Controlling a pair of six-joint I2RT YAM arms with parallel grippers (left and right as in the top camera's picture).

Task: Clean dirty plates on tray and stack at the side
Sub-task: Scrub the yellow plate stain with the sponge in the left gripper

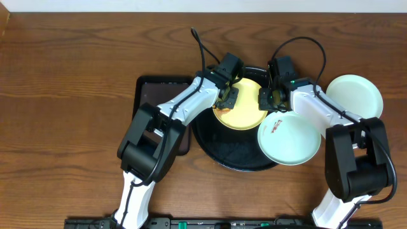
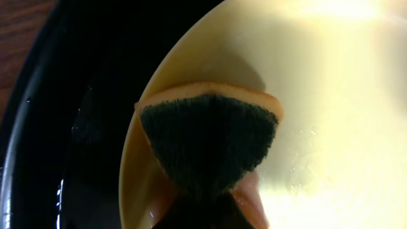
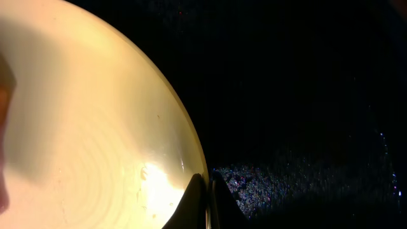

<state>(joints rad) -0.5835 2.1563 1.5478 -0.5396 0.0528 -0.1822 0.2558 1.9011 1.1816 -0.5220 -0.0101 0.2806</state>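
The pale yellow plate lies on the round black tray. My left gripper is shut on a sponge with a dark scrub face and orange back, pressed on the yellow plate's left part. My right gripper is shut on the yellow plate's rim, one finger each side. A mint plate with a small red smear rests on the tray's right rim. Another mint plate lies on the table at the right.
A rectangular dark brown tray lies left of the black tray, partly under my left arm. The black tray's floor is wet and glittering.
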